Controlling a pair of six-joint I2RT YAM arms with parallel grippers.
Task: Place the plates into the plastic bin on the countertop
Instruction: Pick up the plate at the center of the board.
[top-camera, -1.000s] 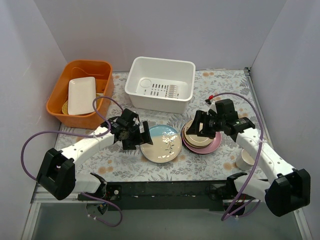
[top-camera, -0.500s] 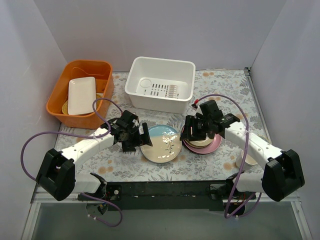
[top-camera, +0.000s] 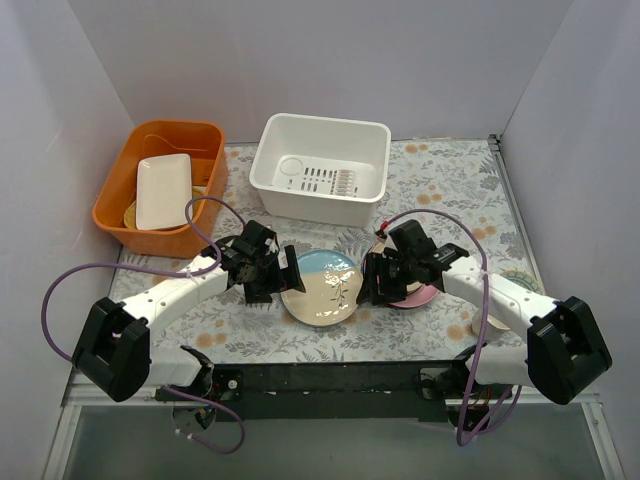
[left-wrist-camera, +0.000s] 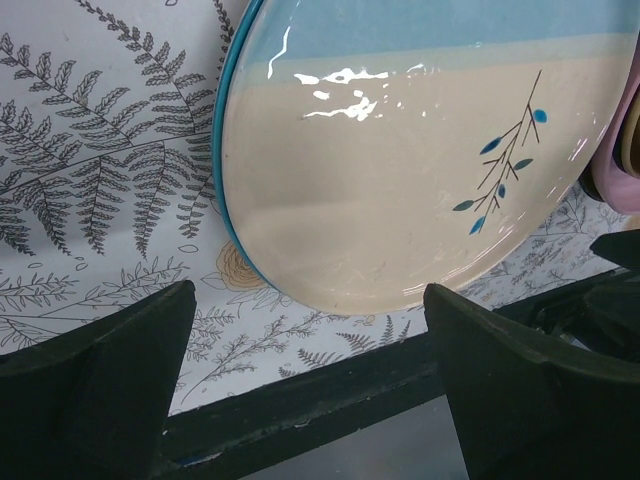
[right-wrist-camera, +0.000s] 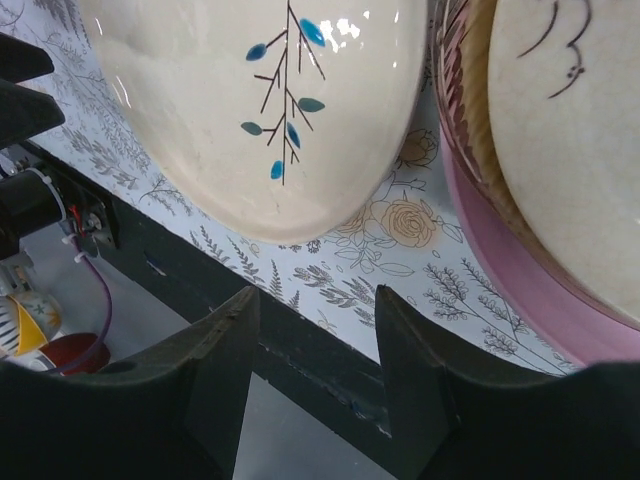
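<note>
Glossy round cream-and-blue plate lies on the fern-printed bench, near the white plastic bin. Left claw, jaws wide, sits low at its left rim; right claw, jaws apart and empty, opposite.

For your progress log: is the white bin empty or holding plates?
Empty: the bin shows only its bare slotted floor; nothing lies in it.
</note>
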